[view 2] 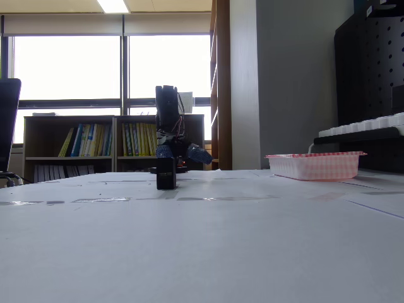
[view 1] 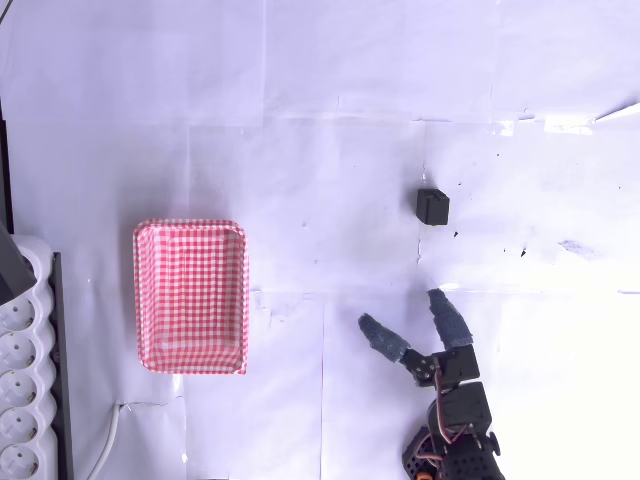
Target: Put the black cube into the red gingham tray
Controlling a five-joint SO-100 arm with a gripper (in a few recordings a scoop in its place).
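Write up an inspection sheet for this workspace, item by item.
Surface: white table, papered, with taped seams.
Job's things: black cube standing on the table, apart from the claw; red gingham tray with nothing in it, left of the cube in the overhead view.
Clutter: white power strip with round sockets at the left edge.
Claw: claw open, holding nothing, short of the cube.
Cables: white cable below the gingham tray; wires on the arm.
Surroundings: in the fixed view, windows, bookshelves, a black pegboard.
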